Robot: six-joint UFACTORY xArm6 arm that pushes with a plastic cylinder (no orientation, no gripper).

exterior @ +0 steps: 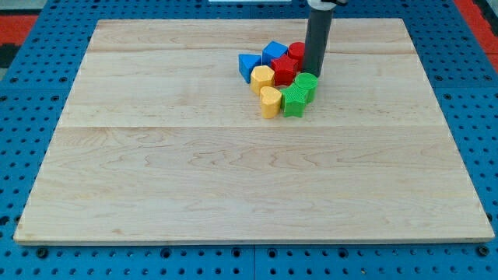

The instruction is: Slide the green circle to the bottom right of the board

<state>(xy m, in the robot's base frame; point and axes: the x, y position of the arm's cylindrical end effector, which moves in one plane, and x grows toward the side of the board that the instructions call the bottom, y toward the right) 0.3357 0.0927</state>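
Observation:
The blocks sit in one tight cluster at the upper middle of the wooden board (233, 179). The green circle (306, 83) is at the cluster's right edge. A second green block (294, 102), star-like, touches it at the lower left. My tip (313, 75) rests just above the green circle, at its top edge and seemingly touching it. A red block (284, 70) lies directly left of the tip. The rod hides part of another red block (296, 51) behind it.
Two yellow blocks (262, 77) (270, 102) sit on the cluster's left and bottom. Two blue blocks (249, 65) (274, 52) are at its upper left. A blue pegboard (31, 155) surrounds the board.

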